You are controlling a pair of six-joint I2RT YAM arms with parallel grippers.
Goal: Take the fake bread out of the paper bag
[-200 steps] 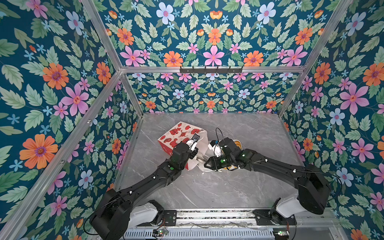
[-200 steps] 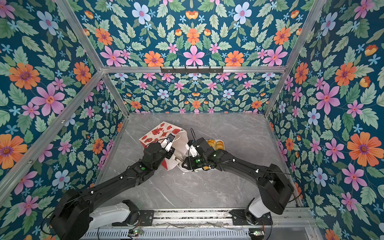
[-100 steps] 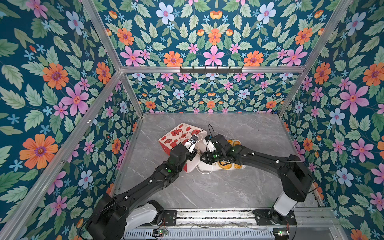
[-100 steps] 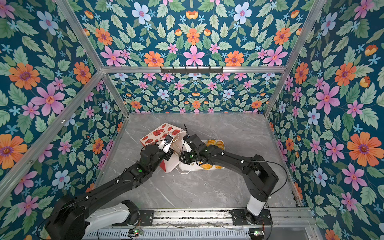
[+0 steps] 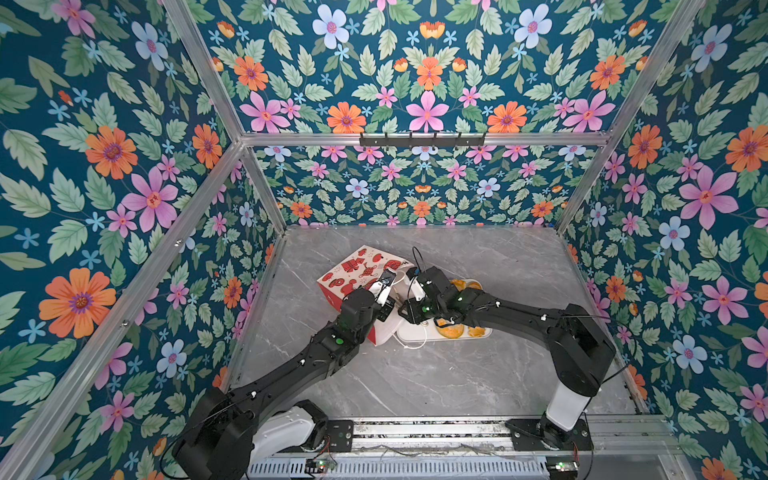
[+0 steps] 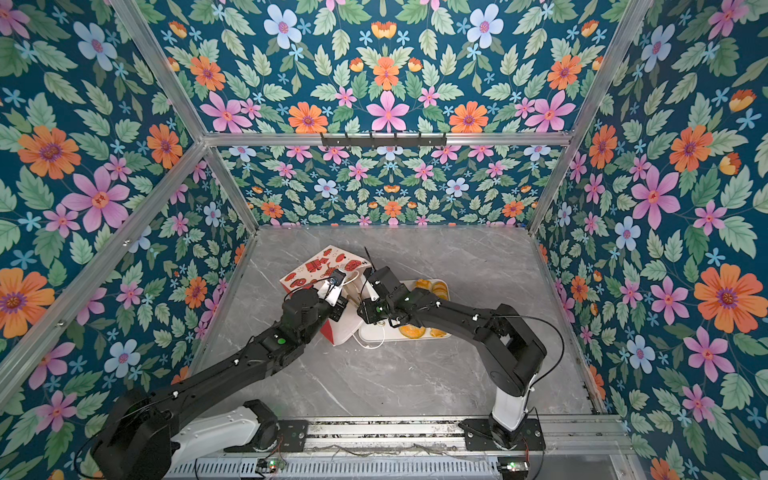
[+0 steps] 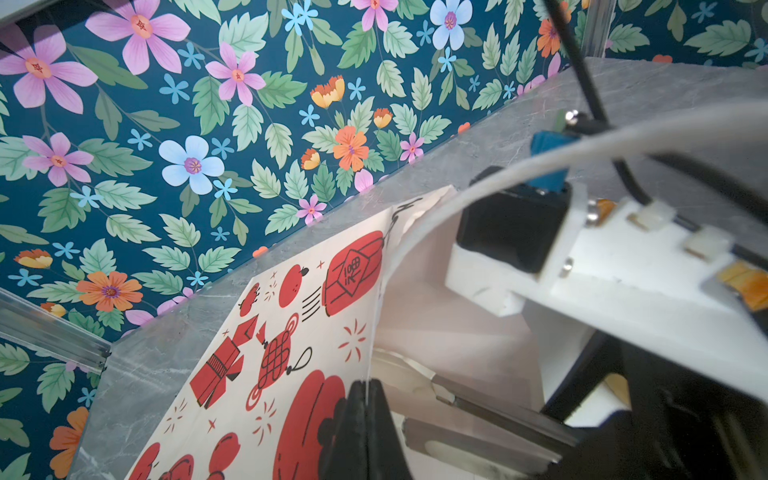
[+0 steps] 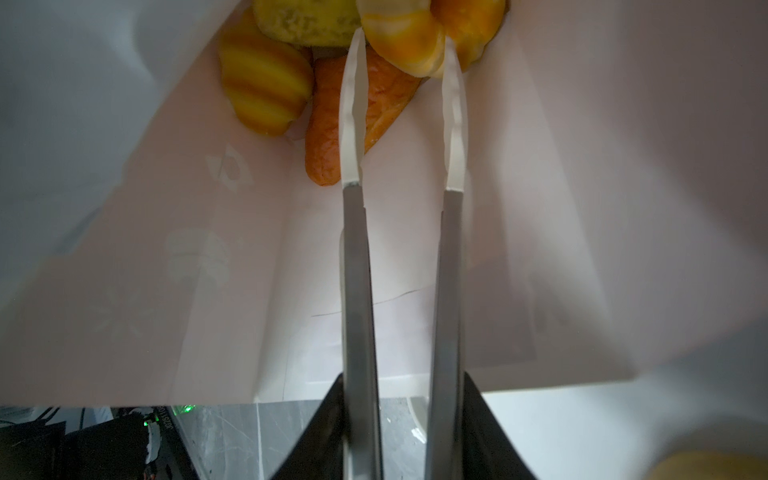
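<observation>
fingers (image 8: pixel 353 124) of the right gripper (image 8: pixel 402 41) stand apart either side of a pale bun (image 8: pixel 399 25) among the fake bread (image 8: pixel 262 83) deep in the paper bag (image 7: pixel 291 332); whether they're gripping yet, i can't tell. the left gripper (image 7: pixel 366 415) is pinched tight on the bag's rim, i'd say to hold its mouth open for that reach.

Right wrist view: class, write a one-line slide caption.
Inside the paper bag, fingers of the right hand flank a glazed fake bread bun.
</observation>
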